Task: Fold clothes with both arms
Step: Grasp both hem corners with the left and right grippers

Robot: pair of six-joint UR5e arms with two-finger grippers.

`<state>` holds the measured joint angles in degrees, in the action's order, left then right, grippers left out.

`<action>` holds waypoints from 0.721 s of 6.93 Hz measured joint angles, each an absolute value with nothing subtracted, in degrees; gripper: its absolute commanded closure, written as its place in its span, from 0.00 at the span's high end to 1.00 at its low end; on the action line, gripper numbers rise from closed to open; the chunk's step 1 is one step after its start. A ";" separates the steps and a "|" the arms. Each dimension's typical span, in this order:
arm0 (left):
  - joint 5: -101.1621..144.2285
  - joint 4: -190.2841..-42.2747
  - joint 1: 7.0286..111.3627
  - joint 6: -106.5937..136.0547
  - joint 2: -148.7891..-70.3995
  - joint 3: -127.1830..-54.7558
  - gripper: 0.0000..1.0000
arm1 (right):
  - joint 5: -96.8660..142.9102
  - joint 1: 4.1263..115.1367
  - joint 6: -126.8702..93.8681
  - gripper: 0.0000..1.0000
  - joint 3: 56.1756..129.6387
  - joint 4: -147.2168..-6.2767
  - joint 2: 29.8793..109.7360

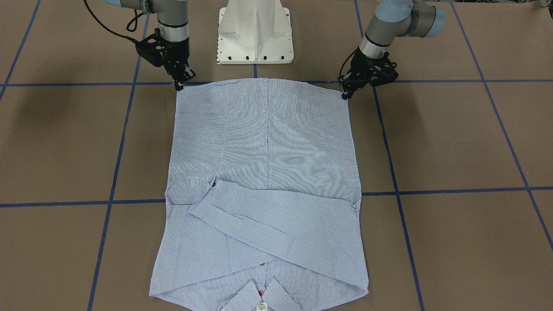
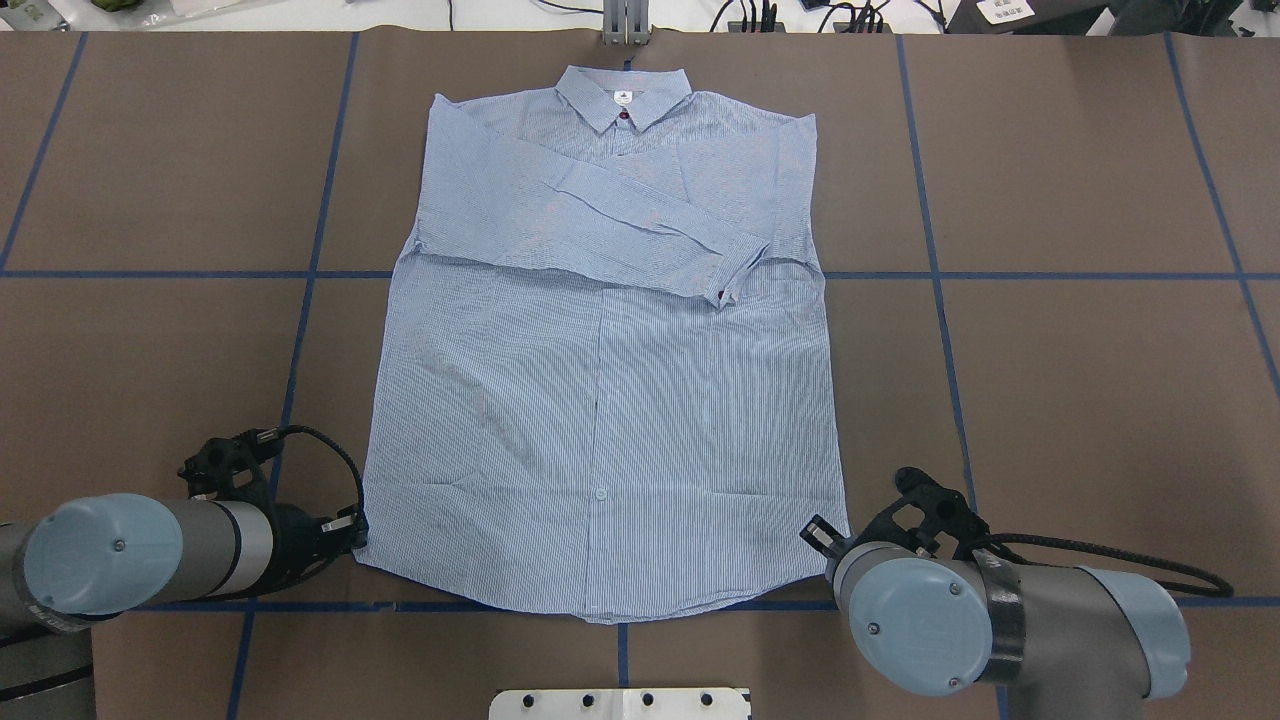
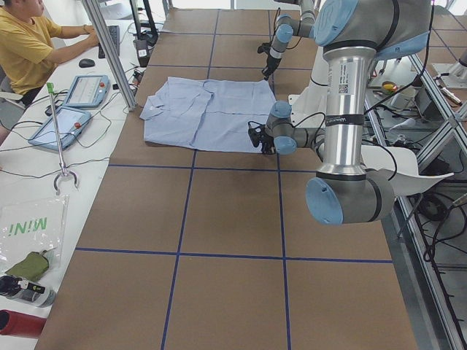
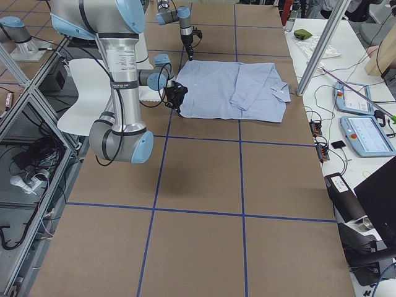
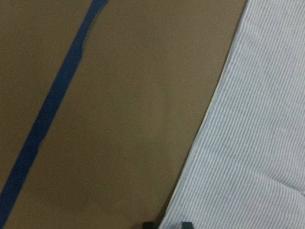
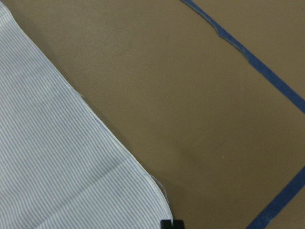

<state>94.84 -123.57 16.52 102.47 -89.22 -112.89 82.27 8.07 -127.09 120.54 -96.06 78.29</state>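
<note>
- The light blue striped shirt lies flat and front-up on the brown table. Its collar is on the side away from the robot, and its hem is nearest the white pedestal base.
- Done, as we read it: both sleeves are folded in across the chest. The upper sleeve runs diagonally, and its cuff, with a red button, ends near the side edge on the robot's right. The body is spread smooth, with only faint creases.
- The left gripper sits at the hem corner on the robot's left, and the right gripper at the opposite hem corner. Each tip is low, at the edge of the cloth.
- Finger state: the tips look narrow in the front-facing view. The wrist views show only dark slivers at the bottom of the frame beside the hem edge. The left pair is slightly parted, and we cannot tell whether it is closing; the right pair is shut and may be pinching cloth.
- Both corners lie flat on the table, and no part of the hem is lifted.
- Left to do, in our judgement: secure both hem corners, carry the hem toward the collar for the crosswise fold, and perhaps fold once more into a compact packet. We place the task near its midpoint.
</note>
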 measured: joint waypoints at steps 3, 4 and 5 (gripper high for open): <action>95.19 -122.39 16.60 102.56 -88.91 -115.14 0.00 | 82.27 8.17 -127.05 0.00 120.55 -96.07 78.23; 95.30 -120.97 16.60 102.62 -88.78 -116.34 0.00 | 82.27 8.19 -127.07 0.00 120.60 -96.06 78.17; 95.34 -120.21 16.61 102.62 -88.67 -116.90 0.00 | 82.27 8.21 -127.08 0.00 120.64 -96.06 78.10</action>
<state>95.34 -120.21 16.61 102.62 -88.67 -116.90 82.27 8.21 -127.08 120.64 -96.06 78.10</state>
